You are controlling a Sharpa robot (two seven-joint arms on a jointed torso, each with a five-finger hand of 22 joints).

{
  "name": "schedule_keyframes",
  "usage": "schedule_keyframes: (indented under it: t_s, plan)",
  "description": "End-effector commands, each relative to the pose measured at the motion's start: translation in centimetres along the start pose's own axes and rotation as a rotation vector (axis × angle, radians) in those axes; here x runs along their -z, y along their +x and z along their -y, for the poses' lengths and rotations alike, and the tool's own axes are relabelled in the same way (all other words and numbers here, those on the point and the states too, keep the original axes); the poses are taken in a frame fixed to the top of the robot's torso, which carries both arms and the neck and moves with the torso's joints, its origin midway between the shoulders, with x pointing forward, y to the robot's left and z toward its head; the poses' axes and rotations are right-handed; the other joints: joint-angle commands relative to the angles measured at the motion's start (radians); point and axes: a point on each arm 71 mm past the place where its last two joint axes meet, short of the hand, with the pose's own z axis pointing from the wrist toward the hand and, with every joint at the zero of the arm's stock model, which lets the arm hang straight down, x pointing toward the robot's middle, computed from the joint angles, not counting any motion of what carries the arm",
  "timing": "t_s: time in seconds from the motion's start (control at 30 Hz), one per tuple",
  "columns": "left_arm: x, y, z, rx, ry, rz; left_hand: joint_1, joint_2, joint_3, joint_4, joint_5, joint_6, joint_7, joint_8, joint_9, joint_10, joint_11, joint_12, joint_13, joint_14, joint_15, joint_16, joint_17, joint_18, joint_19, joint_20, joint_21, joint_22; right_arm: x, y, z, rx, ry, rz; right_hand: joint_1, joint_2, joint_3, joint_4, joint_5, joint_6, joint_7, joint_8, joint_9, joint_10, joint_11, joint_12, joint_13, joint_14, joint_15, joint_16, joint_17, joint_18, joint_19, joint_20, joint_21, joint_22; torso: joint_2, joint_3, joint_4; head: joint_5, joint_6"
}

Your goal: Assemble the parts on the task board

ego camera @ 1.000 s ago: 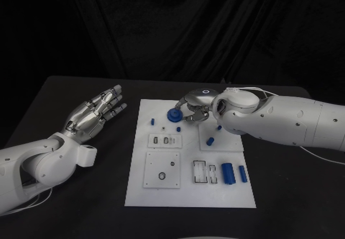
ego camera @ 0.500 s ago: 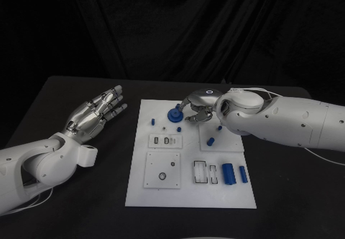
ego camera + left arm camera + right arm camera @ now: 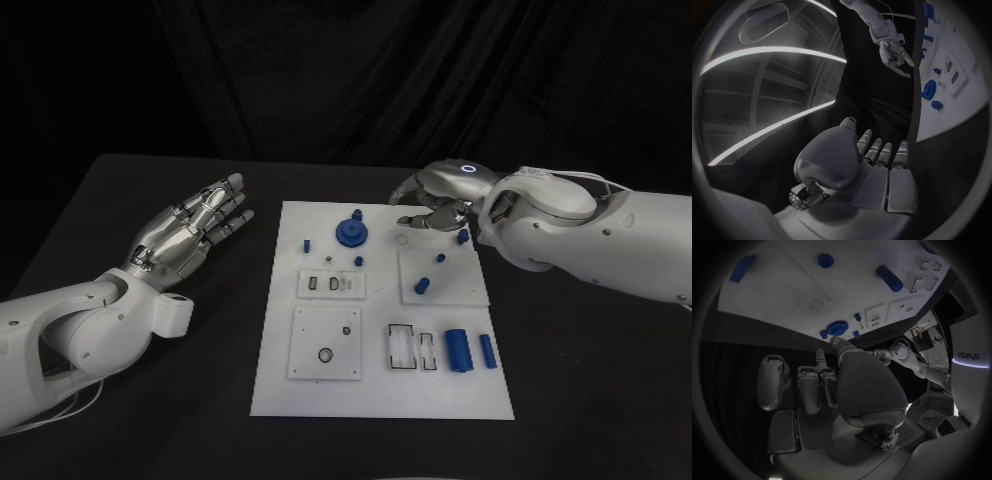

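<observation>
— How do the arms sit?
— The left hand [image 3: 192, 228] hovers flat over the tabletop [image 3: 144, 390] beside the board [image 3: 378, 395], fingers straight and apart, holding nothing. The right hand [image 3: 433, 205] hangs at the board's far edge, fingers curled in, empty.
— And the parts?
— The round blue knob [image 3: 351, 232] stands on the board, apart from the right hand. The right wrist view shows it past the fingertips [image 3: 819, 356].

A robotics lab: black-draped table [image 3: 173, 400] with a white task board [image 3: 382, 395].

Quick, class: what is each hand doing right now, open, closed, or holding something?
Left hand: open, fingers spread, holding nothing.
Right hand: fingers curled in, holding nothing.
</observation>
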Motion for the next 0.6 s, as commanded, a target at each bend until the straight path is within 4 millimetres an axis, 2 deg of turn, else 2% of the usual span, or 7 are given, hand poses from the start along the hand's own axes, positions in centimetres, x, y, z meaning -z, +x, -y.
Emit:
schedule_keyframes:
  t_s: [0.03, 0.17, 0.27, 0.43, 0.47, 0.6]
  plan:
    - [0.0, 0.2, 0.1, 0.006, 0.013, -0.011, 0.002, -0.002, 0.006, -0.001, 0.006, 0.001, 0.004, -0.002, 0.001, -0.002, -0.003, -0.002, -0.001, 0.001, 0.009, -0.006, -0.002, 0.006, 0.0, 0.01, 0.003, 0.002, 0.9, -1.0, 0.4, 0.002, 0.017, 0.062, -0.008, -0.001, 0.0, 0.008, -0.01, 0.009, -0.002, -0.006, -0.001, 0.106, 0.005, 0.003, 0.263, 0.108, 0.004, 0.003, 0.263, 0.009, 0.007, -0.001, 0.007, 0.199, -0.002, 0.0003, -0.0015, -0.006, -0.001]
    - [-0.1, 0.2, 0.0, 0.007, 0.01, -0.014, 0.002, -0.002, 0.006, -0.001, 0.006, 0.001, 0.004, -0.002, 0.001, -0.002, -0.003, -0.002, -0.001, 0.001, 0.009, -0.006, -0.002, 0.006, 0.0, 0.01, 0.003, 0.002, 2.7, -1.4, 1.9, 0.003, 0.063, 0.035, -0.013, 0.0, -0.006, 0.016, -0.028, 0.025, -0.001, -0.002, -0.002, 0.103, 0.004, 0.001, 0.261, 0.108, 0.003, 0.003, 0.263, 0.009, 0.008, -0.002, 0.008, 0.199, 0.0, 0.0003, 0.0012, -0.015, 0.0]
    - [-0.2, 0.3, -0.1, 0.009, 0.008, -0.017, 0.003, -0.002, 0.007, -0.002, 0.007, 0.002, 0.004, -0.002, 0.001, -0.002, -0.002, -0.001, -0.001, 0.001, 0.009, -0.006, -0.001, 0.006, 0.0, 0.01, 0.003, 0.002, 4.1, -0.9, 3.2, -0.011, 0.101, 0.008, -0.016, -0.001, -0.012, 0.022, -0.038, 0.043, 0.001, 0.003, -0.003, 0.099, 0.006, -0.001, 0.259, 0.108, 0.003, 0.003, 0.263, 0.01, 0.005, -0.002, 0.003, 0.198, 0.0, 0.0008, 0.0009, -0.018, 0.002]
    - [-0.3, 0.4, -0.2, 0.013, 0.006, -0.022, 0.003, -0.002, 0.007, -0.002, 0.008, 0.001, 0.005, -0.002, 0.001, -0.001, -0.002, -0.001, 0.0, 0.002, 0.009, -0.006, -0.001, 0.006, 0.0, 0.011, 0.004, 0.002, 6.0, 0.4, 5.0, -0.032, 0.152, -0.012, -0.011, -0.004, -0.016, 0.025, -0.053, 0.026, -0.001, -0.014, -0.014, 0.094, 0.005, -0.004, 0.255, 0.108, 0.003, 0.003, 0.263, 0.011, 0.004, -0.002, 0.0, 0.197, -0.001, -0.0002, -0.0009, -0.013, 0.003]
    - [-0.3, 0.4, -0.2, 0.013, 0.006, -0.023, 0.003, -0.002, 0.007, -0.002, 0.008, 0.001, 0.005, -0.002, 0.001, -0.001, -0.002, -0.001, 0.0, 0.002, 0.009, -0.006, -0.001, 0.006, 0.0, 0.011, 0.004, 0.002, 6.4, 0.7, 5.3, -0.035, 0.16, -0.016, -0.004, -0.007, -0.019, 0.023, -0.057, 0.007, -0.002, -0.028, -0.024, 0.092, 0.004, -0.005, 0.253, 0.108, 0.002, 0.003, 0.263, 0.011, 0.005, -0.003, 0.001, 0.198, -0.002, -0.0004, -0.0008, -0.013, 0.002]
    - [-0.3, 0.5, -0.4, 0.017, 0.002, -0.027, 0.004, -0.002, 0.007, -0.003, 0.008, 0.0, 0.005, -0.002, 0.001, -0.001, -0.001, -0.001, 0.0, 0.001, 0.009, -0.006, -0.002, 0.006, 0.0, 0.011, 0.004, 0.002, 7.6, 1.9, 6.6, -0.044, 0.19, -0.024, -0.004, -0.012, -0.027, 0.028, -0.068, -0.007, -0.004, -0.039, -0.034, 0.088, 0.002, -0.007, 0.251, 0.108, 0.001, 0.003, 0.263, 0.011, 0.006, -0.004, 0.0, 0.197, -0.001, 0.0002, -0.0001, -0.018, 0.001]
